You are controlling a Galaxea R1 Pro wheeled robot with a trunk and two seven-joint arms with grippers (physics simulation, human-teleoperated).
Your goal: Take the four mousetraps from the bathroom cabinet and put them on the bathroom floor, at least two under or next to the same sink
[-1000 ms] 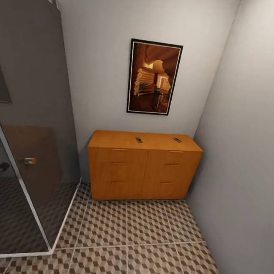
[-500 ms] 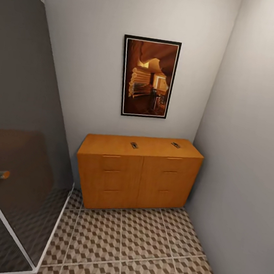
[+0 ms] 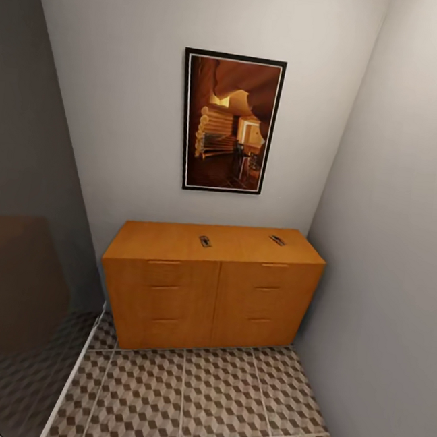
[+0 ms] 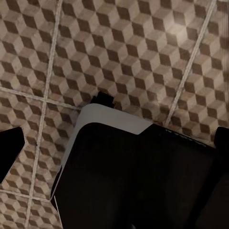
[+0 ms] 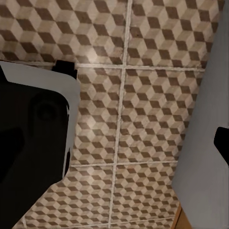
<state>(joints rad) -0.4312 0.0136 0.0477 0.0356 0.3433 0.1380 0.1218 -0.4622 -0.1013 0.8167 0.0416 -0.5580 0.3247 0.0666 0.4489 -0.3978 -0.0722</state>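
While your head camera faced the corner, the orange cabinet [image 3: 211, 285] stood against the wall with two small dark mousetraps [image 3: 205, 241] on top. Both wrist cameras looked down at the tiled floor [image 4: 143, 52]; I couldn't tell either gripper's finger state.

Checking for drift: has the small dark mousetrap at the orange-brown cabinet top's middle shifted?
No. The small dark mousetrap keeps its spot on the orange-brown wooden cabinet; the camera moved.
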